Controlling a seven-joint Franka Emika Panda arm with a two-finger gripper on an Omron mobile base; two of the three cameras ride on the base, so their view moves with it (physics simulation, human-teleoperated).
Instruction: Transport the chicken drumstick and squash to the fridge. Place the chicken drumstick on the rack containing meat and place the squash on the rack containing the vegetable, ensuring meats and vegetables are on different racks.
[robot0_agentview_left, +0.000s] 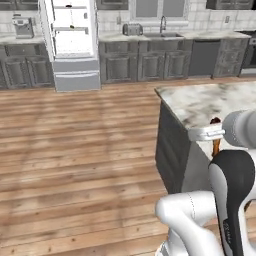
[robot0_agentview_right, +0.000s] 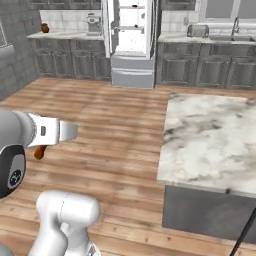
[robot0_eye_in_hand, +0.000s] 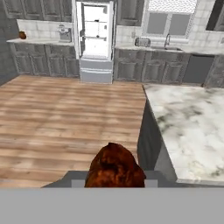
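While the hand view puts the chicken drumstick right at the lens, a lumpy reddish-brown end, the gripper pinches it. Left base view shows its orange shaft hanging by the marble island; right base view shows it over the wood floor. Far off, the fridge stands open, 2 shelves visible.

Marble island top, nothing discernible lying on it, wood plank floor around its dark base, far counter with sink and toaster.
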